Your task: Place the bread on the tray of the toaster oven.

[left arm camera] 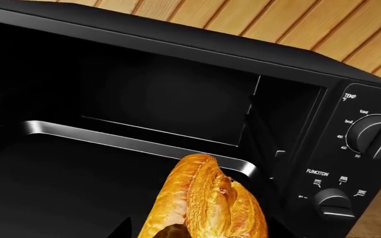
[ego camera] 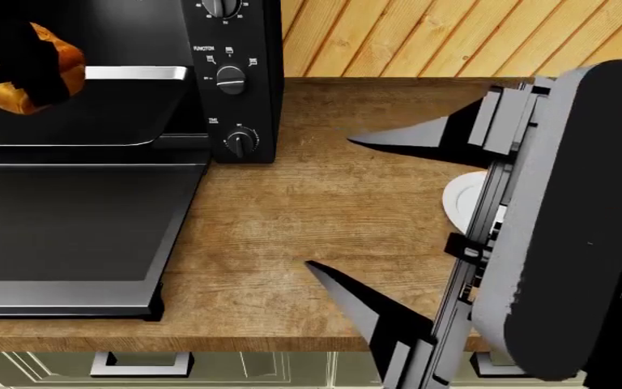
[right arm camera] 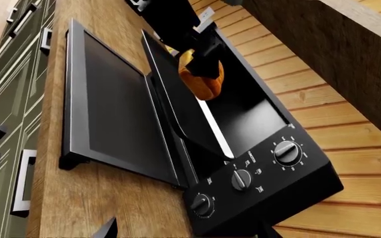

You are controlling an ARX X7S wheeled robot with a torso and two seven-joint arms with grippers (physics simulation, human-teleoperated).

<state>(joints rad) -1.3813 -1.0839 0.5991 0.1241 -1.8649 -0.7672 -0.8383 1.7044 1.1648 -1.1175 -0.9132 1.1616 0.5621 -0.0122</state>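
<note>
The bread [ego camera: 57,61], a golden-brown loaf, hangs above the dark tray [ego camera: 95,121], which is pulled out of the black toaster oven [ego camera: 236,32]. My left gripper [ego camera: 14,69] is shut on the loaf from the front. In the left wrist view the bread [left arm camera: 204,198] fills the near foreground, with the tray rim [left arm camera: 111,139] and the oven cavity behind it. The right wrist view shows the bread [right arm camera: 200,82] held clear of the tray [right arm camera: 177,119]. My right gripper [ego camera: 330,201] stands open over the counter, holding nothing.
The oven door [ego camera: 74,219] lies open and flat over the counter's front edge. A column of knobs [ego camera: 230,79] runs down the oven's right side. A white plate [ego camera: 462,198] sits partly hidden behind my right arm. Wooden wall panelling stands behind.
</note>
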